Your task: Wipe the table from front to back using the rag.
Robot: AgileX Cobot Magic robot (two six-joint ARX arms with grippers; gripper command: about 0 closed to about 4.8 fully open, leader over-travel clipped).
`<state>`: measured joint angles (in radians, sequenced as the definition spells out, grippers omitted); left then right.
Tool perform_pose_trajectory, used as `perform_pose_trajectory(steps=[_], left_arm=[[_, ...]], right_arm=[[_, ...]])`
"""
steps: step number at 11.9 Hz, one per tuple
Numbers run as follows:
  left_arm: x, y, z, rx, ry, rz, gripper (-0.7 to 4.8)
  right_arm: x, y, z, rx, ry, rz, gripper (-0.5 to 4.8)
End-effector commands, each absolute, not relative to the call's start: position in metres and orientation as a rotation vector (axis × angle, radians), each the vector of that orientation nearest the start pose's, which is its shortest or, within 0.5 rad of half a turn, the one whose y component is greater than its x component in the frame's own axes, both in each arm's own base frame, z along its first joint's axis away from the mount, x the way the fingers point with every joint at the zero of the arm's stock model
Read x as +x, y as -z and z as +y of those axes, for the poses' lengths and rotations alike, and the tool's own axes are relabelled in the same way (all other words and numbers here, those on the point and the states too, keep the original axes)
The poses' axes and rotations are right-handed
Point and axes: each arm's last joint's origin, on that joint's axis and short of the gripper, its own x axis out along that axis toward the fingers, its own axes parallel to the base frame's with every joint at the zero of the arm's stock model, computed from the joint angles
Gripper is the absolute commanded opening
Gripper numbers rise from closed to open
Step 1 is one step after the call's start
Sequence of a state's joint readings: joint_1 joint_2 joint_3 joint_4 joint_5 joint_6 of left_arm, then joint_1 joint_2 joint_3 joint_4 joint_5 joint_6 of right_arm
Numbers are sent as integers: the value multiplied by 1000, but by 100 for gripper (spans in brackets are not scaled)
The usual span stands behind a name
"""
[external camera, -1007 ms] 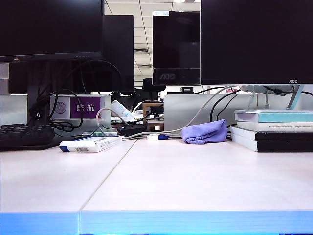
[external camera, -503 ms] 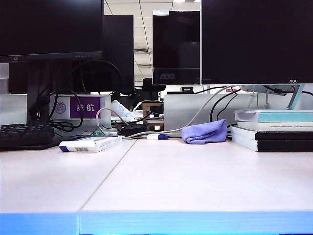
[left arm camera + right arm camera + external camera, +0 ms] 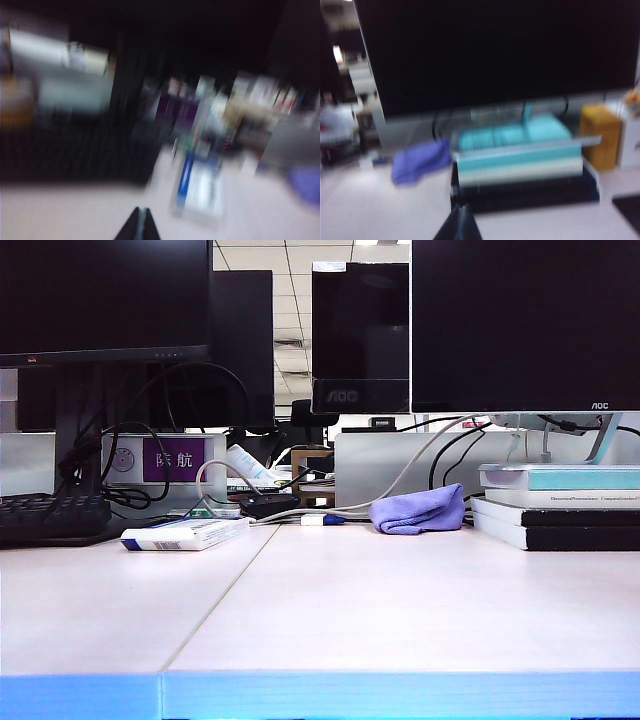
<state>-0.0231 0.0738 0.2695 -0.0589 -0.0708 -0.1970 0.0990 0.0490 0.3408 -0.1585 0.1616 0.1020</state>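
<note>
The lavender rag (image 3: 418, 510) lies rumpled at the back of the pale table (image 3: 380, 610), just left of a book stack. It also shows in the right wrist view, the rag (image 3: 419, 160) lying beside the books, and as a blurred purple patch, the rag (image 3: 306, 182), in the left wrist view. Neither gripper appears in the exterior view. My left gripper (image 3: 139, 212) is shut and empty, over bare table short of the white-and-blue box (image 3: 197, 187). My right gripper (image 3: 461, 209) is shut and empty, its tips in front of the book stack (image 3: 520, 167).
A white-and-blue flat box (image 3: 185, 533) lies at the back left. A keyboard (image 3: 52, 516), cables (image 3: 300, 510) and monitors (image 3: 525, 325) crowd the back edge. Stacked books (image 3: 558, 505) stand at the back right. A yellow box (image 3: 600, 135) sits beyond the books.
Nothing has moved in the exterior view; the rag and box lie as before. Both wrist views are blurred.
</note>
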Motion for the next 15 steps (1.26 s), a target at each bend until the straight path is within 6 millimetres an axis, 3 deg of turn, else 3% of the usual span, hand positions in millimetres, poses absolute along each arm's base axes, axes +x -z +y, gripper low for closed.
perform_pose_trajectory(steps=[1, 5, 7, 11, 13, 15], left_arm=[[83, -283, 0, -161, -34, -176, -5], [105, -355, -2, -116, 28, -165, -5], [132, -394, -11, -111, 155, -111, -5], [166, -425, -43, -103, 408, -12, -5], [179, -428, -65, -50, 505, 72, -5], [184, -426, -73, -42, 531, 150, -5]], right_arm=[[67, -290, 2, 129, 54, -149, -1], [79, -348, 4, 120, 12, -124, -1], [98, -377, 9, 106, -87, -98, -2], [134, -398, 21, 89, -185, -41, -1], [159, -399, 45, 75, -298, 26, -1], [174, -396, 68, 64, -383, 77, -1]])
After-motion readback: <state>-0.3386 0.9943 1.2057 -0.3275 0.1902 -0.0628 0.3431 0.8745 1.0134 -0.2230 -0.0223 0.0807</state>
